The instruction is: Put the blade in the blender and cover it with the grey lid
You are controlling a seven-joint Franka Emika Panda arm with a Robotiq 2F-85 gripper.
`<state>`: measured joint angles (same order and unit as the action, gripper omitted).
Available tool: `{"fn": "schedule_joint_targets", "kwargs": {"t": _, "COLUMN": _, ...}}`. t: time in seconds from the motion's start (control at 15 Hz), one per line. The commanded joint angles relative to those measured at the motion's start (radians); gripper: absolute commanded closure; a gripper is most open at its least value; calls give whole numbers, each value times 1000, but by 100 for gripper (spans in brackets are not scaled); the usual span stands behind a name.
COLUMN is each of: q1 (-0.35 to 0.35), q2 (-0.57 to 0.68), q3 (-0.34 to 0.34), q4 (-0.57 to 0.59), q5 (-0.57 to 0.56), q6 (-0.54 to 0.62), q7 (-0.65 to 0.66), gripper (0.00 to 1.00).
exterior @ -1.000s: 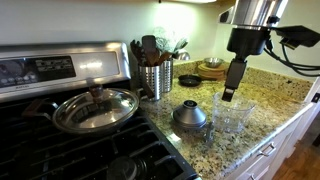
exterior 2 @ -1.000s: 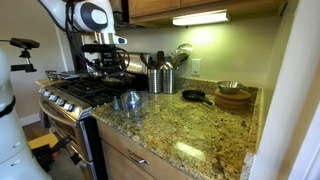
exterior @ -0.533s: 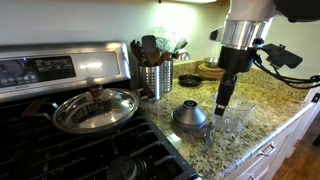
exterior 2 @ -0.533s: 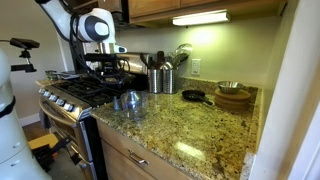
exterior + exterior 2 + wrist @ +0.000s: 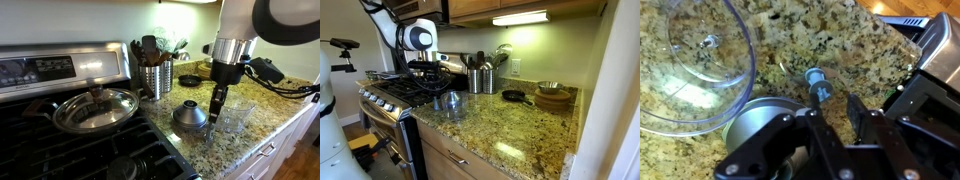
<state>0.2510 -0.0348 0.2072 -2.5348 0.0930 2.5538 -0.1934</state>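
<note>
On the granite counter [image 5: 840, 40], the gripper [image 5: 838, 105] is held beside the blender [image 5: 680, 95] and grey lid [image 5: 755, 125], jaws part open just above the blade [image 5: 817, 82]; it is not yet clamped. By an off-centre pinch it could be flicked away.

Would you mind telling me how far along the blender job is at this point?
Done: nothing yet; the clear plastic blender cup holds no blade. In hand: the tool is just above the small grey-blue blade on the granite counter; it does not grip it yet. Left: blade into cup, then the dark grey domed lid on top.
</note>
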Motion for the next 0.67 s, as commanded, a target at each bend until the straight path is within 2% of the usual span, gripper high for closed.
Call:
{"fn": "schedule_joint_targets", "kwargs": {"t": 0.0, "q1": -5, "q2": 41, "q3": 8, "q4": 23, "q5": -1, "q6": 23, "q7": 3, "gripper": 44}}
{"fn": "schedule_joint_targets", "kwargs": {"t": 0.07, "q1": -6, "q2": 48, "q3": 8, "q4": 27, "q5": -1, "q6": 20, "q7": 3, "gripper": 34}}
{"fn": "schedule_joint_targets", "kwargs": {"t": 0.27, "q1": -9, "q2": 65, "q3": 10, "q4": 34, "q5": 1, "q6": 19, "q7": 4, "gripper": 16}}
{"fn": "schedule_joint_targets", "kwargs": {"t": 0.33, "q1": -10, "q2": 69, "q3": 10, "q4": 34, "q5": 2, "q6": 19, "q7": 4, "gripper": 13}}
{"fn": "schedule_joint_targets", "kwargs": {"t": 0.53, "q1": -12, "q2": 83, "q3": 10, "q4": 36, "q5": 5, "q6": 20, "q7": 3, "gripper": 16}}
{"fn": "schedule_joint_targets", "kwargs": {"t": 0.6, "q1": -13, "q2": 90, "q3": 10, "q4": 38, "q5": 7, "q6": 20, "q7": 2, "gripper": 24}}
